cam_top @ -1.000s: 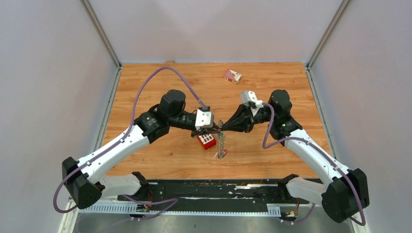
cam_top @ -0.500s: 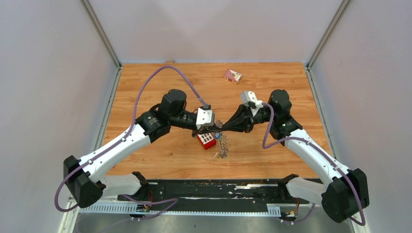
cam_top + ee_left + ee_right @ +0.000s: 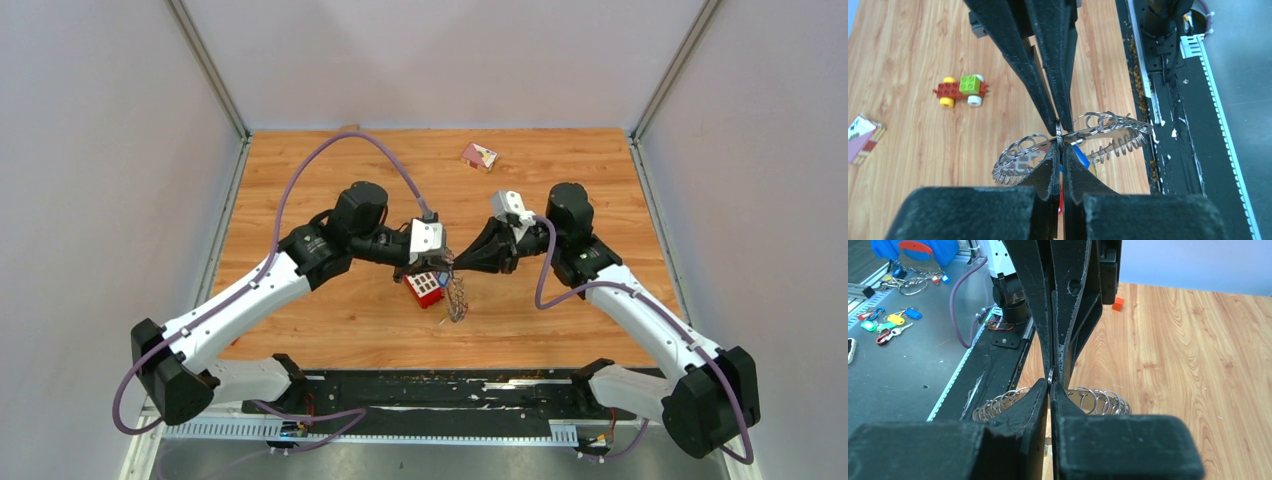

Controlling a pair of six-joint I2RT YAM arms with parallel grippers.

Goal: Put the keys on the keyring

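The keyring [image 3: 458, 296], a grey metal ring rimmed with many small wire loops, hangs over the table's middle. My left gripper [image 3: 447, 264] and right gripper [image 3: 456, 265] meet tip to tip at its top. In the left wrist view the left gripper [image 3: 1060, 144] is shut on a thin loop at the keyring [image 3: 1108, 125] rim. In the right wrist view the right gripper [image 3: 1049, 385] is pinched on the same spot of the keyring [image 3: 1100, 400]. The keys' tags, blue [image 3: 1080, 155] and yellow [image 3: 1092, 168], show beneath the ring.
A red studded brick [image 3: 425, 289] lies just left of the ring. A small block car [image 3: 961, 90] and a card [image 3: 478, 156] lie farther back. An orange cube [image 3: 1118, 303] sits on the wood. More tagged keys [image 3: 892, 320] lie on the grey bench beyond the table.
My left gripper has shut on the keyring's top. Both grippers have sunk slightly, and the ring now hangs tilted beside the red brick.
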